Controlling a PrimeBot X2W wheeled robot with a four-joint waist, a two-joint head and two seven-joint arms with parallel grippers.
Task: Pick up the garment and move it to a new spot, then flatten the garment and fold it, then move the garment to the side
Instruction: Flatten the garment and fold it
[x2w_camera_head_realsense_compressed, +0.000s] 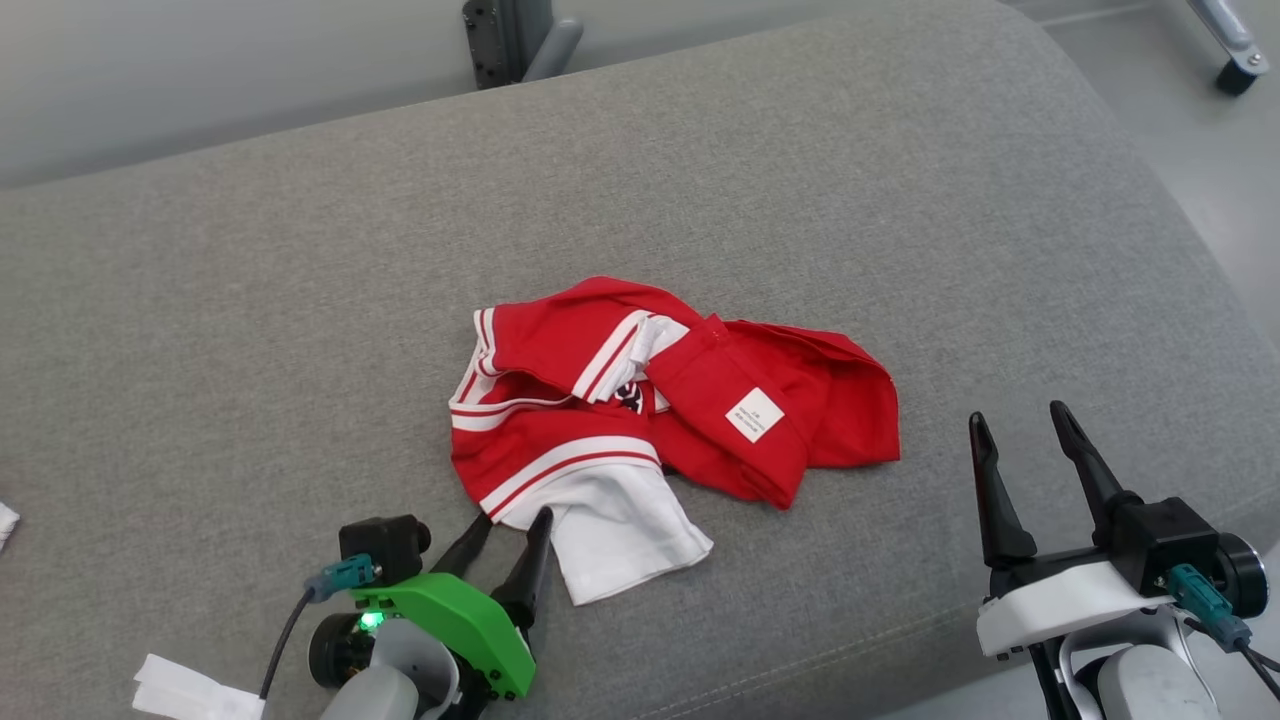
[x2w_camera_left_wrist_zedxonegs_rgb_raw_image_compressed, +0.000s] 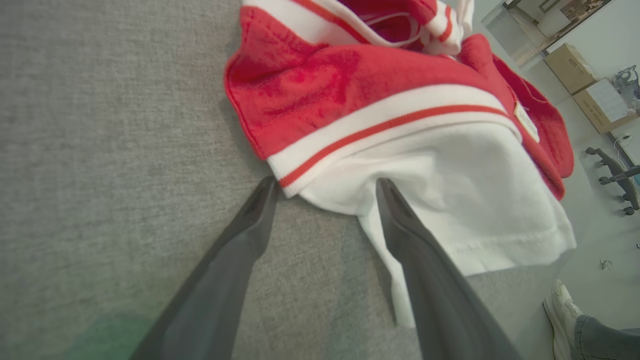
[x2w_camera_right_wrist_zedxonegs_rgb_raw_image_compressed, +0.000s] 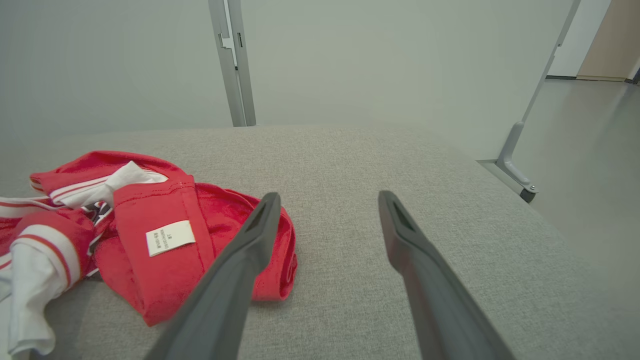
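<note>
Squarely mid-cushion (x2w_camera_head_realsense_compressed: 300, 300) lies a crumpled red-and-white shirt (x2w_camera_head_realsense_compressed: 600, 350), with the left hand (x2w_camera_head_realsense_compressed: 514, 516) spread at its near white edge and holding nothing. A clean pickup likely means pinching several bunched layers rather than one loose hem. The right hand (x2w_camera_head_realsense_compressed: 1018, 414) hangs spread, apart from the shirt.

The head view looks forward and down from above the near edge of the grey cushion (x2w_camera_head_realsense_compressed: 300, 300), taking in most of its top; the left wrist view sits low, very close against the garment (x2w_camera_left_wrist_zedxonegs_rgb_raw_image_compressed: 400, 100); the right wrist view looks low across the cushion to its far edge and the wall (x2w_camera_right_wrist_zedxonegs_rgb_raw_image_compressed: 350, 50); all three share the garment.
</note>
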